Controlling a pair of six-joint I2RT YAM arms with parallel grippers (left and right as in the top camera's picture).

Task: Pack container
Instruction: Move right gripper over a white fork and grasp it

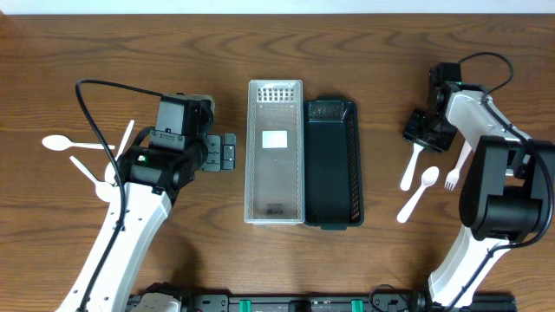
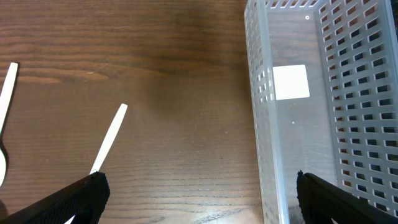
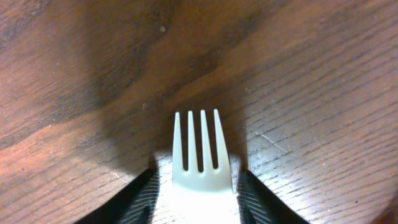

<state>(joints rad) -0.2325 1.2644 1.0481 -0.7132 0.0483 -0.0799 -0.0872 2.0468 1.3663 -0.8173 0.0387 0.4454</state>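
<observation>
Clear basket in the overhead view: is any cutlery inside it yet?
No, the clear basket has a white label on its floor and no spoon or fork lying in it.

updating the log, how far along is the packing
Done: nothing; the clear basket and black basket look empty. In hand: nothing yet; the right gripper is closing on a white fork. Left: that fork, the white spoon and second fork nearby, plus the cutlery by the open left gripper.
</observation>
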